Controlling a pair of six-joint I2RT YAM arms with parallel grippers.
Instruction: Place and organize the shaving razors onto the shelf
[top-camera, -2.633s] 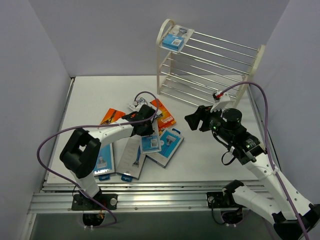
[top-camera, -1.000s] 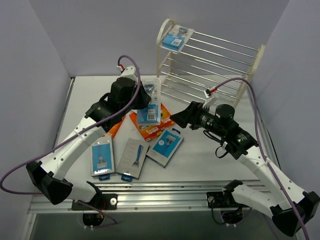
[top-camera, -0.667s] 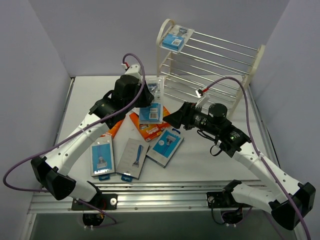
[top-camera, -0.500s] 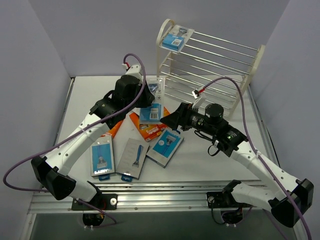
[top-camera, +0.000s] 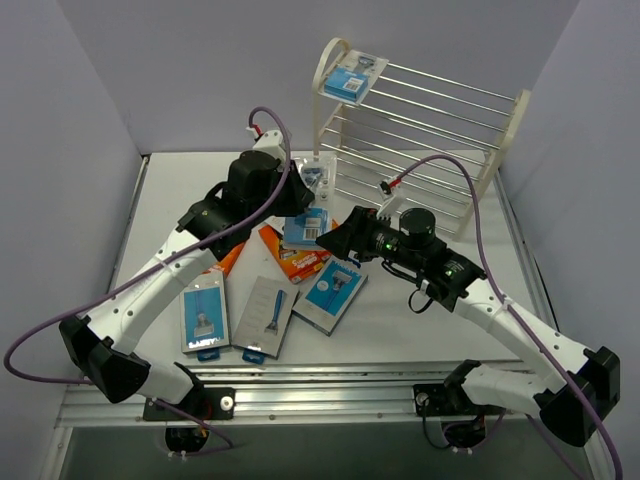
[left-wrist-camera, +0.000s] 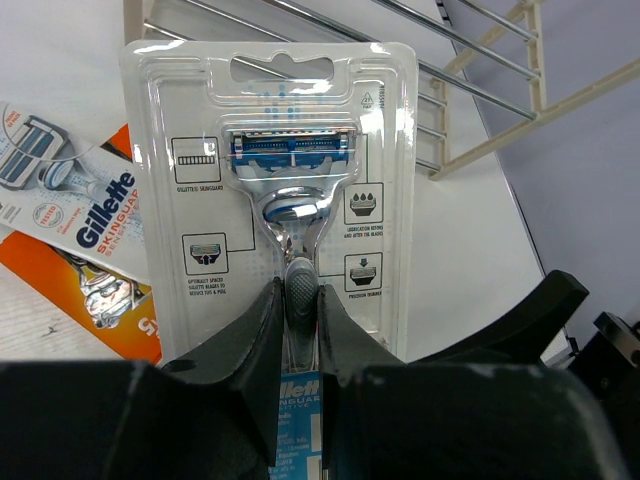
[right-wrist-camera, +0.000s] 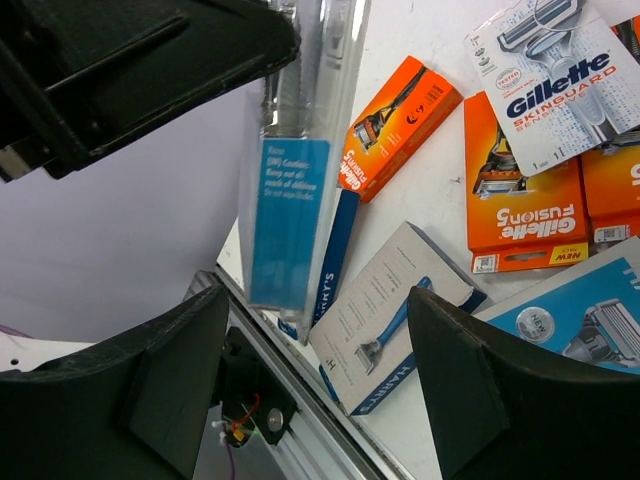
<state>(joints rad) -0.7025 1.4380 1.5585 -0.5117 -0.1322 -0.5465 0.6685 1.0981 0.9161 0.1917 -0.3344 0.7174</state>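
Left wrist shows the blister pack (left-wrist-camera: 270, 190) face-on; right wrist, edge-on.

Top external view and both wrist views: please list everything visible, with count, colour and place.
shelf: one, cream-white, three wire tiers, far right of the table
blue pack: one, blue, left end of the shelf's top tier
clear blister pack: one, clear with a blue label, held in front of the shelf
orange boxes: three, orange, middle of the table
white Skinguard pack: one, white, overlapping an orange box
flat packs: three, pale blue, grey and blue, near side of the table
table: one, white
cables: two, purple, one on each arm
left hand: shut on the clear blister pack
right hand: open, close to that pack
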